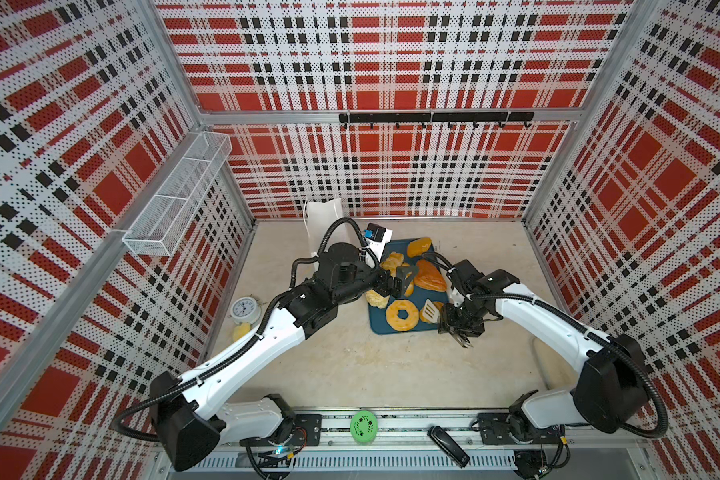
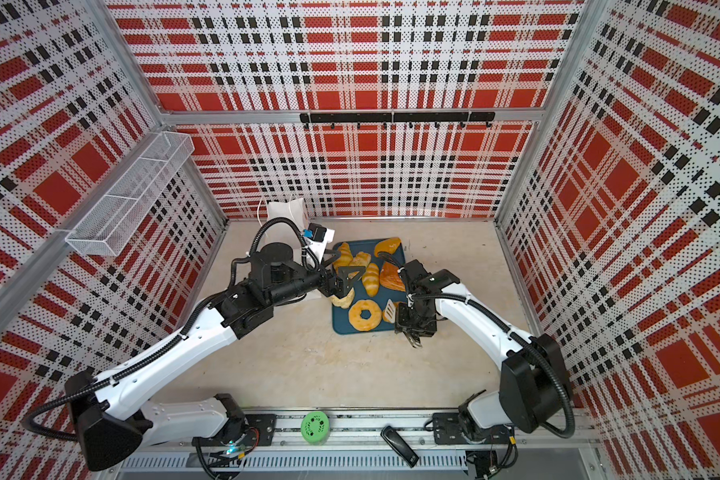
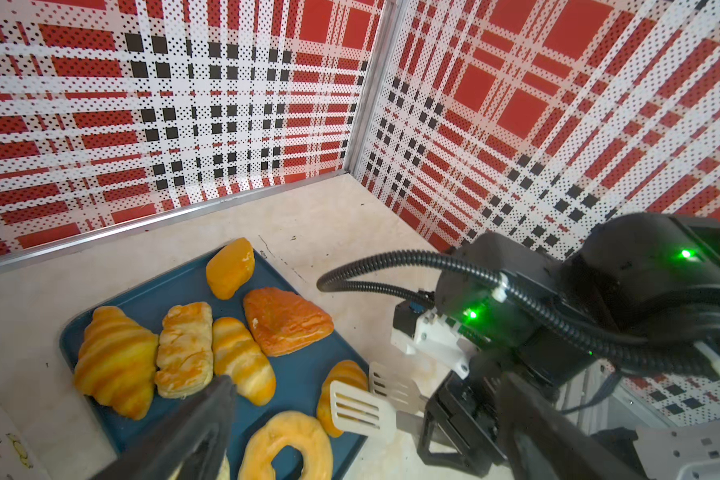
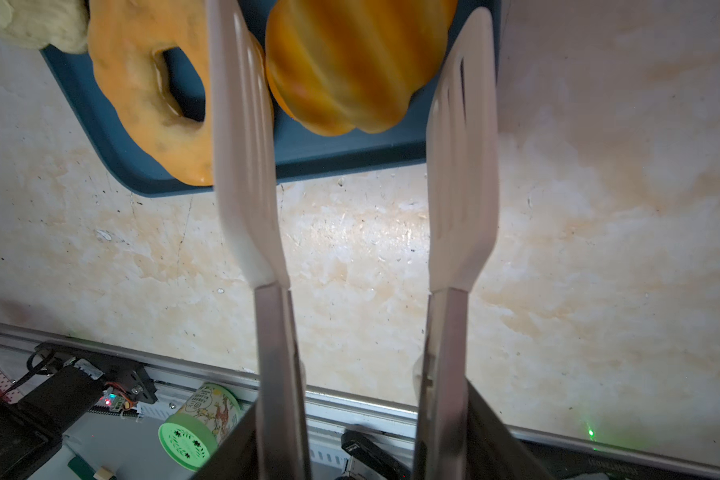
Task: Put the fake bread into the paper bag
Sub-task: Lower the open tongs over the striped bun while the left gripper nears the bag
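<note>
A: Where's the bread?
B: Golden-brown toy pastries (image 3: 117,357) on the dark-teal flat tray (image 1: 379,325); tall white paper bag (image 1: 323,216) near the table's far edge
A: Grip?
B: Left jaws spread wide; right jaws gripping white slotted tongs (image 4: 246,166) astride a striped loaf (image 4: 350,62)

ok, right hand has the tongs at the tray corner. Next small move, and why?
Probably squeeze. The right hand holds the white slotted tongs with one blade on each side of the striped golden bun. The bun sits unlifted at the corner of the dark-teal tray, and I can't confirm that either blade is pressing on it.
</note>
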Action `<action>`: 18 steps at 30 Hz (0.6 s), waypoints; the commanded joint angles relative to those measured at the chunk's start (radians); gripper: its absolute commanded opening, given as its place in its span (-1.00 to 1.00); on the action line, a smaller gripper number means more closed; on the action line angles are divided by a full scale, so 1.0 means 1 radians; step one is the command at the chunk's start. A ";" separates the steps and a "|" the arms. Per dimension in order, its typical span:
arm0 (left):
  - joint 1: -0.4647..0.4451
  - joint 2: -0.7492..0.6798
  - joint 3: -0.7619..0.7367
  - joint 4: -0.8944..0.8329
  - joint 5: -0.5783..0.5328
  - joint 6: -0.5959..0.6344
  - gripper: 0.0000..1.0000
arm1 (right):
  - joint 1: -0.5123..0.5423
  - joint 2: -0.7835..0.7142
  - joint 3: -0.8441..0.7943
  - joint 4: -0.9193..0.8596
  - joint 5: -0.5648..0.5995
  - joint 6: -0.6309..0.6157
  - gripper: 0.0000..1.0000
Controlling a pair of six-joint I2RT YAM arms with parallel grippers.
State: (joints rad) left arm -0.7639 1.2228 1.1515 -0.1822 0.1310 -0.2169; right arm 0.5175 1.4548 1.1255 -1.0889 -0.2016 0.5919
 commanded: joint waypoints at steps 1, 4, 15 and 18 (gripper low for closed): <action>-0.014 -0.021 0.003 -0.076 -0.059 0.048 0.99 | 0.001 0.029 0.043 0.031 -0.008 -0.010 0.18; -0.014 -0.029 0.002 -0.091 -0.071 0.048 0.99 | -0.004 0.060 0.053 0.026 -0.007 -0.016 0.19; -0.022 -0.077 0.010 -0.176 -0.159 0.078 0.99 | -0.018 0.174 0.184 -0.071 0.030 -0.109 -0.11; -0.022 -0.086 0.009 -0.186 -0.177 0.079 0.99 | -0.026 0.195 0.215 -0.104 0.039 -0.135 -0.20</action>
State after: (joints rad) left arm -0.7799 1.1610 1.1515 -0.3401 -0.0044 -0.1520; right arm 0.4988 1.6371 1.2961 -1.1545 -0.1867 0.5049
